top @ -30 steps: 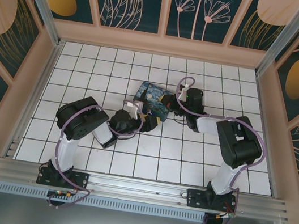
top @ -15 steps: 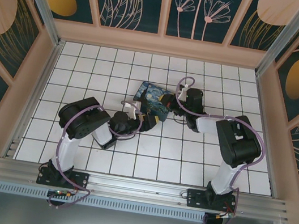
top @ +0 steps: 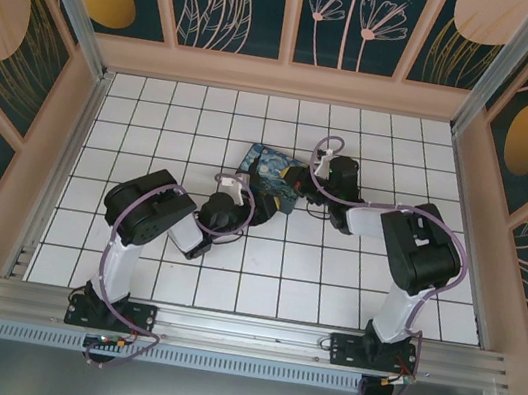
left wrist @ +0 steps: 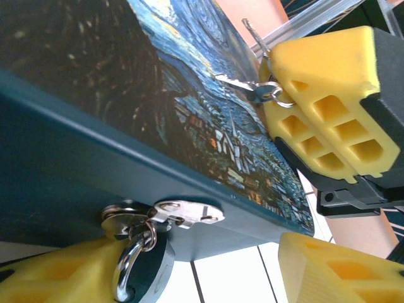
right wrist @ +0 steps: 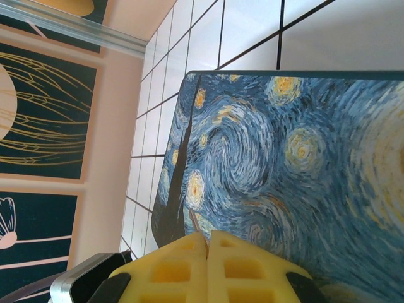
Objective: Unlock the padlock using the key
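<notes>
The painted blue-and-yellow box (top: 270,176) lies mid-table between both arms. From the silvery hasp (left wrist: 186,211) on its dark front wall hangs the padlock (left wrist: 150,270), blue-bodied with a metal shackle. My left gripper (left wrist: 202,281) is open; its left yellow finger (left wrist: 57,271) sits right beside the padlock, and the right one (left wrist: 334,268) stands well apart. My right gripper (right wrist: 207,238) is shut over the lid, with the thin key (right wrist: 195,222) poking out between its pads. From the left wrist view the key (left wrist: 235,82) and its ring hang at the right gripper's fingers (left wrist: 322,107).
White tiled floor (top: 330,290) surrounds the box. Peach-framed patterned walls (top: 294,20) close in the back and both sides. An aluminium rail (top: 242,331) runs along the near edge by the arm bases.
My left gripper has slid back left along the box front and its jaws have narrowed. The right gripper has stayed shut on the key over the lid.
</notes>
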Robot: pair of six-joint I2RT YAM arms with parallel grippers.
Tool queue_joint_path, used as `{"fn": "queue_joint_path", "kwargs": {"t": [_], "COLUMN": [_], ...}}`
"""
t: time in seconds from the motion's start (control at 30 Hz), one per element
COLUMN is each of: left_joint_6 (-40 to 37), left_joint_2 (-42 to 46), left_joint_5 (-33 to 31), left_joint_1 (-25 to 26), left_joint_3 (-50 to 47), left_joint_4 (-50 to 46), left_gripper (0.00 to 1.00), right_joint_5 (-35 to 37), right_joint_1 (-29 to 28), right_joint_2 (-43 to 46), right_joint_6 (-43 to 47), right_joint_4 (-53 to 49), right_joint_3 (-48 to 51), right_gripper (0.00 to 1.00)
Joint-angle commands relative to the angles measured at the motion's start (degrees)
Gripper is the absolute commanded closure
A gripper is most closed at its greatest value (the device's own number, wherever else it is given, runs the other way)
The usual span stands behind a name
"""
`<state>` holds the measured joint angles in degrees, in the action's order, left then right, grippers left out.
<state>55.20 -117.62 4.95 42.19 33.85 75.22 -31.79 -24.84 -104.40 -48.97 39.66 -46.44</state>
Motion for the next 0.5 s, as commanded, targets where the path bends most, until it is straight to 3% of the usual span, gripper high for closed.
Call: {"fn": "queue_joint_path", "kwargs": {"t": [0.0, 0.47], "left_joint_6": [0.35, 0.85], "left_joint_2": [-0.94, -1.64], "left_joint_5": [-2.68, -3.11], "left_joint_1": [0.21, 0.19], "left_joint_3": [-0.27, -0.41], "left_joint_4": [-10.67, -9.92], "left_gripper": [0.38, 0.64], "right_joint_5": [-0.9, -1.1], "right_joint_1": [-0.16, -0.12], "right_joint_2": [-2.25, -2.84], "right_joint_6": [-0.56, -0.86], "right_joint_4": [-2.41, -2.07], "right_joint_3": [1.09, 0.93], "right_gripper": [1.0, 1.0]}}
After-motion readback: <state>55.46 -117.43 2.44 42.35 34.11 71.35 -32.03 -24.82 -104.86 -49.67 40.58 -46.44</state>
